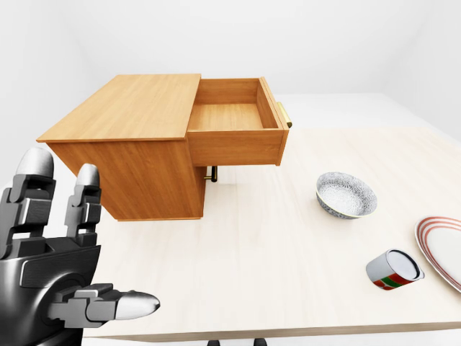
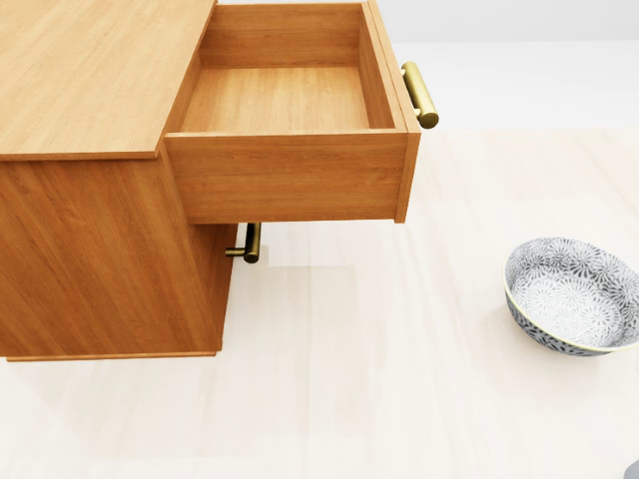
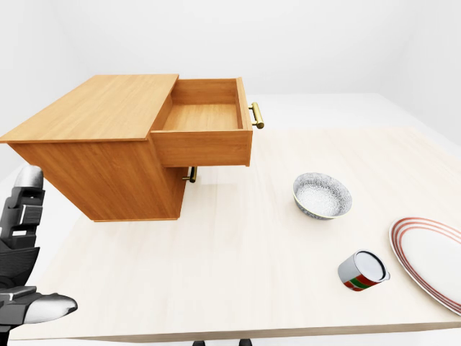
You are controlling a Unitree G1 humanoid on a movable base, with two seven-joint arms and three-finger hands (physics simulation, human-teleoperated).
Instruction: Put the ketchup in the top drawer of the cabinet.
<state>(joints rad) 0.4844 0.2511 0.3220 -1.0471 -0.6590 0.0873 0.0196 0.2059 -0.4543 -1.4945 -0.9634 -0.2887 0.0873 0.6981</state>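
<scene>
a bare simulated test room: blank white walls, one pale wooden bench (image 1: 259,245) carrying a wooden cabinet (image 1: 137,144), a patterned bowl (image 1: 346,195) and a red-rimmed plate (image 1: 443,249)

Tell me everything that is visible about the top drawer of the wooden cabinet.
The top drawer of the light-brown wooden cabinet is pulled fully open and looks empty. It is a shallow box with plain wooden walls and floor. A brass bar handle sits on its front panel, which faces the right of the views. It hangs level above the pale table, touching only the cabinet. Under it, a second brass handle shows.
</scene>
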